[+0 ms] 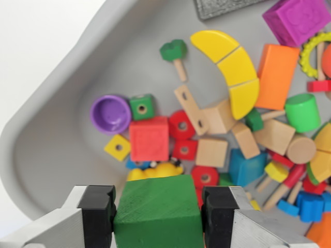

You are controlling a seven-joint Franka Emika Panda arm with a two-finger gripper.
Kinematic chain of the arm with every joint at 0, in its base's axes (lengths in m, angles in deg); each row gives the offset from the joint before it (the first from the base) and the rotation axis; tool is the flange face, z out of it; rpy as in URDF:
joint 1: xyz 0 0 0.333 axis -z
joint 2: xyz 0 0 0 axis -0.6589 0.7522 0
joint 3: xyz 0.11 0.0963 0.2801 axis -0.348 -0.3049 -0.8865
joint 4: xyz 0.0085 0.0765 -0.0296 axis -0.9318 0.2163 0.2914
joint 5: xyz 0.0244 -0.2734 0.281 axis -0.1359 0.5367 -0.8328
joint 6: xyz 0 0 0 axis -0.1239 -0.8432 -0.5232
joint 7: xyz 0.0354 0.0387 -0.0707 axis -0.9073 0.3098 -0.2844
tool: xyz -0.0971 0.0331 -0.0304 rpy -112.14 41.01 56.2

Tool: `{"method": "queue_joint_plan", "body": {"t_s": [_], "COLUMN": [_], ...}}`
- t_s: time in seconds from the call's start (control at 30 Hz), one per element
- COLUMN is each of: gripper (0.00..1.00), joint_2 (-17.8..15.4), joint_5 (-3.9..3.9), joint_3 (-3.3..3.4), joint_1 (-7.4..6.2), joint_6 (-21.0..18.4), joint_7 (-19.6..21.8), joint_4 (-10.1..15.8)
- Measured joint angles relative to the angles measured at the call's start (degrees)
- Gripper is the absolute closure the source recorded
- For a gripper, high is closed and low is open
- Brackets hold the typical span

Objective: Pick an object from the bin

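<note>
A large green wooden block (158, 212) fills the bottom centre of the wrist view, clamped between my gripper's (158, 214) two black pads (98, 212). It hangs above the grey bin (62, 103), which holds several toys: a red cube (149, 139), a purple cup (110, 113), a yellow banana (232, 67), an orange block (276, 75), a small green cube (141, 107), a yellow duck (155, 170) partly hidden under the held block, and many wooden pieces.
The bin's curved rim runs from the upper middle down the left side. A purple cube (297, 18) and a dark grey textured piece (222, 6) lie at the top. Toys crowd the right half; bare bin floor (129, 57) shows upper left.
</note>
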Motion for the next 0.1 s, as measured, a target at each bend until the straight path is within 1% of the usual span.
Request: {"method": "queue_joint_plan", "body": {"t_s": [0.1], "gripper": [1.0], "joint_2": [0.0], "joint_5": [0.0], "joint_3": [0.0], "joint_1": [0.0], "joint_6": [0.0], "joint_7": [0.0], "joint_4": [0.0]}}
